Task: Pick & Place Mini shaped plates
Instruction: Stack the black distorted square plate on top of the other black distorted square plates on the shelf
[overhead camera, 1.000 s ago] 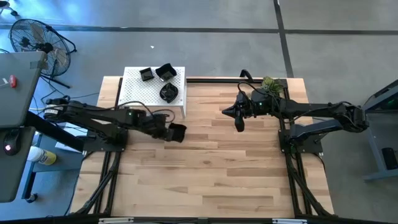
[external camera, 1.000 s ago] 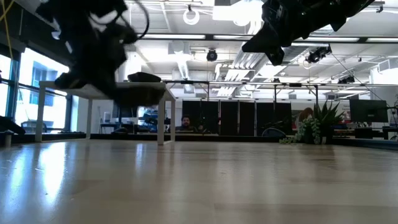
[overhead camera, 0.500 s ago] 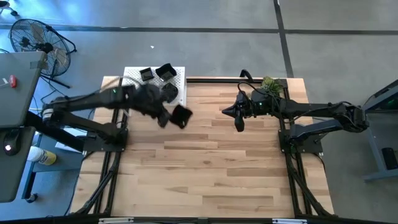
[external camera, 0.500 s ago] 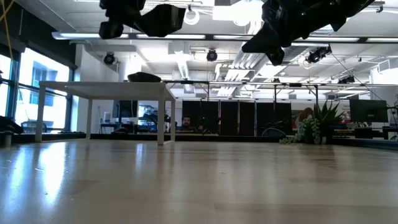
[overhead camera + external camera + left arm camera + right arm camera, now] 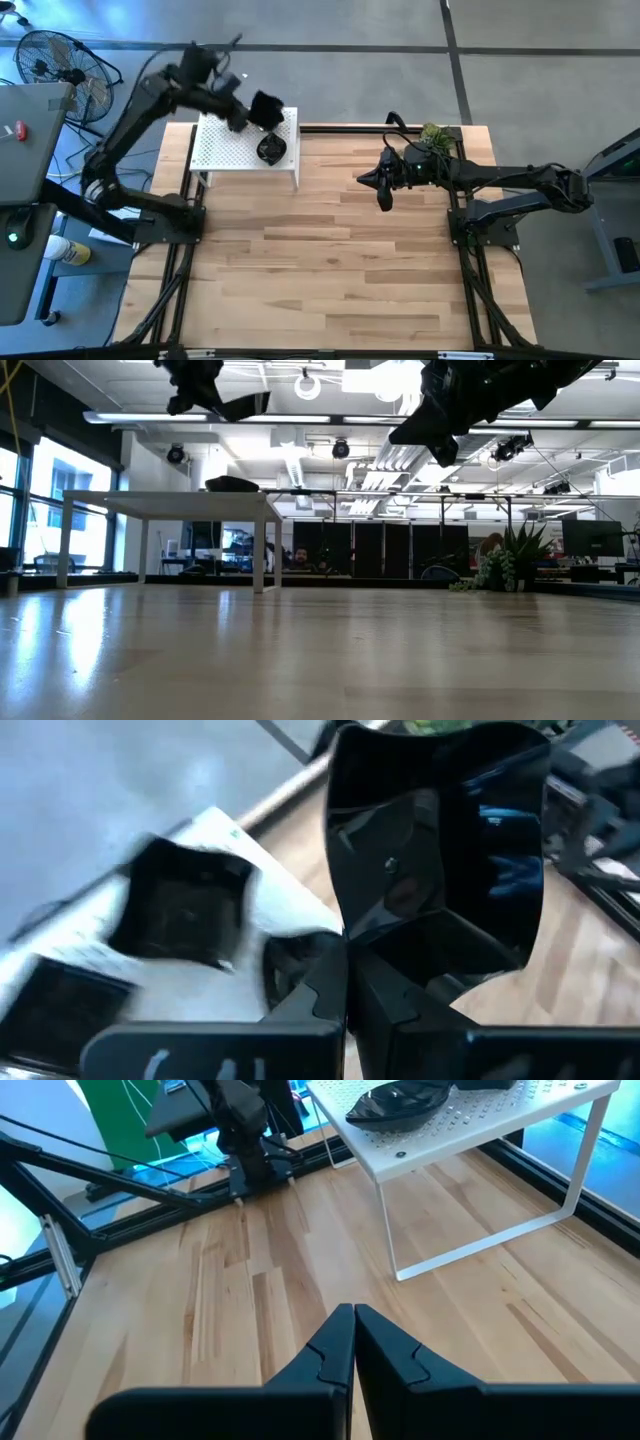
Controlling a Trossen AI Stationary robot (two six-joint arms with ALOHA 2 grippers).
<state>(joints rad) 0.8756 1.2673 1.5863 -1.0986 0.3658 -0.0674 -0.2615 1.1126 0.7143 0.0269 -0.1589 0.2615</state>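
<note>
**Left tool carries black plate above white stand; right tool idle, clenched**

Left tool [image 5: 243, 112], upper left of the high view, is clenched on a glossy black angular mini plate [image 5: 266, 108], held in the air over the back edge of the white perforated metal stand [image 5: 225, 152]. In the left wrist view the plate [image 5: 437, 850] fills the upper right of the frame, pinched by its edge between the dark fingers [image 5: 318, 992]. In the low view the same plate [image 5: 243, 405] hangs at the top left, well above the stand's top [image 5: 170, 498].

On the stand, a round glossy black dish [image 5: 271, 150] sits near its right side, centre-left of the high view; it also shows at the top of the right wrist view [image 5: 400, 1102]. The left wrist view shows a square glossy black dish [image 5: 183, 906] on the stand at left of frame, blurred, and part of another dark dish [image 5: 60, 997] at the lower left.

Right tool [image 5: 384, 197] hovers right of centre in the high view over the light wooden worktop [image 5: 330, 260], fingers clenched together, grasping nothing. A small green plant sprig [image 5: 434, 133] lies at the worktop's back edge, upper right of centre, near the right arm.
</note>
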